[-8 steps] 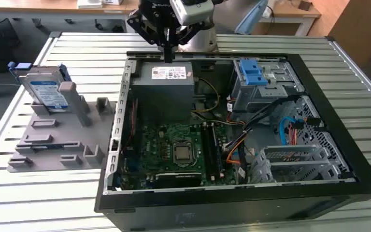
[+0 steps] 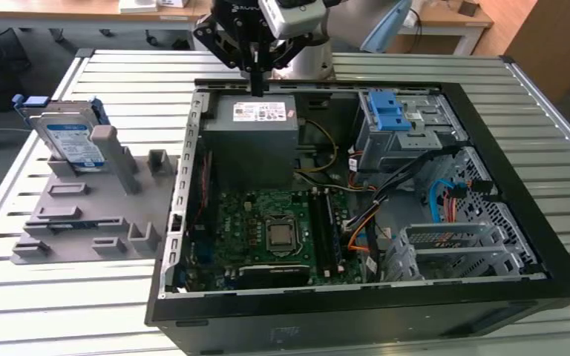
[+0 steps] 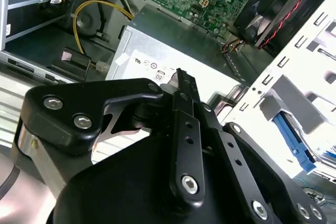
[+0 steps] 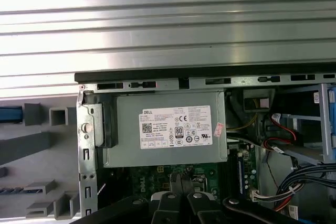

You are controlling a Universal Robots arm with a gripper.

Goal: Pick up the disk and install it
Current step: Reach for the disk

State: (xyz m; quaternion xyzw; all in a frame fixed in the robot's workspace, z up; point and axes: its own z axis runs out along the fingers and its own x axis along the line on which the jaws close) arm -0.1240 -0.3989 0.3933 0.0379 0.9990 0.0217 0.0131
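The disk [image 2: 72,141] stands on edge well off to the exterior view's left of the power supply box [image 2: 255,130], outside the open computer case [image 2: 522,245], slotted upright in a grey moulded holder [image 2: 87,211] on the slatted metal table [image 2: 116,74]. Its blue end handle [image 2: 33,101] sticks out at the top, on the side away from the power supply box. It is probably dense and rigid, heavy for its bulk and sensitive to knocks, with smooth metal faces that could slip. The blue plastic carrier looks more forgiving, so a firm pinch across the thin body, high on the part standing clear of the holder, seems the safest hold. The gripper [image 2: 257,90] hangs directly above the far edge of the power supply box, well apart from the disk, with its fingers pressed together on nothing; in the first wrist view its tips [image 4: 182,178] sit over the motherboard [image 4: 157,179] just beside that box. To the exterior view's right of the power supply box sits the metal drive cage [image 2: 409,137], topped by a blue latch bracket [image 2: 388,111].
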